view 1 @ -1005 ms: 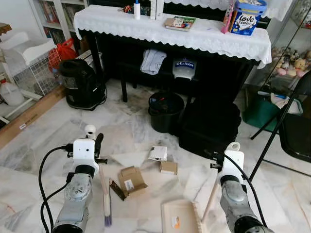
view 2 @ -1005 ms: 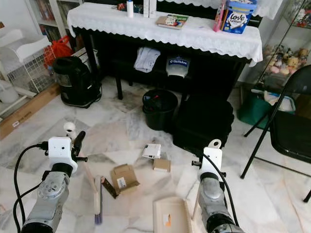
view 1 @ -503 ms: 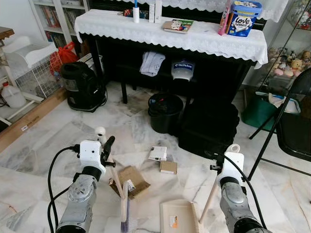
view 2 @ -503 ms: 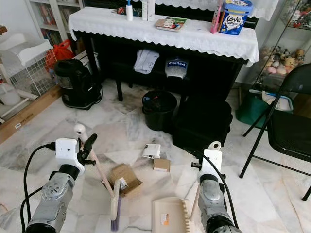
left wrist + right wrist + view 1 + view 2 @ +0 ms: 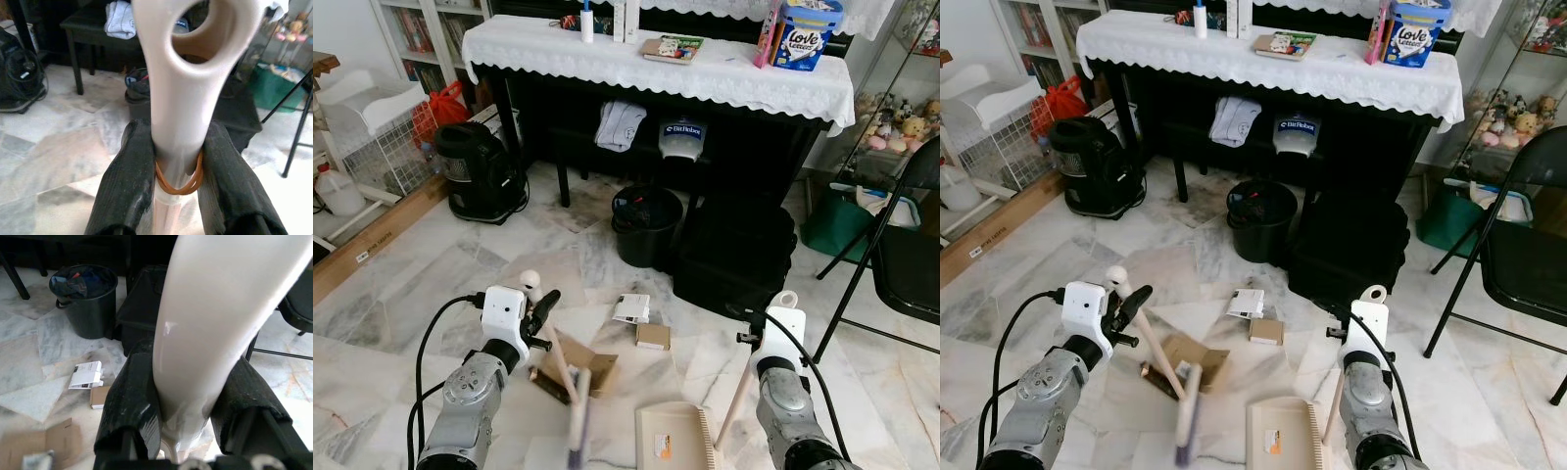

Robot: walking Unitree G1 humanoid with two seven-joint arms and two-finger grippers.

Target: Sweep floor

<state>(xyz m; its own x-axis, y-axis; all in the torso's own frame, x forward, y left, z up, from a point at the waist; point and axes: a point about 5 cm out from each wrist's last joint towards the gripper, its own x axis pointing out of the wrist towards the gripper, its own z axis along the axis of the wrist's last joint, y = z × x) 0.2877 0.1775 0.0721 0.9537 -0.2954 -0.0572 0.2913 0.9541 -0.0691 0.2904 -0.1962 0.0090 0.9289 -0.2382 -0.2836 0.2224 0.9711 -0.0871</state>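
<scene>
Left claw (image 5: 178,164) is pinching the broom (image 5: 576,401) over flattened cardboard (image 5: 576,357); right claw (image 5: 188,396) is gripping the dustpan (image 5: 674,441) handle just beside it.

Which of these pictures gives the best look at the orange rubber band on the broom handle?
The left wrist view: the rubber band sits close up around the broom handle, between the left gripper's fingers. From the head views the handle is visible, but the band is too small to see.

Cream broom (image 5: 570,375), beige dustpan (image 5: 674,438), grey-veined white marble floor (image 5: 431,264), black bin (image 5: 647,226)
</scene>
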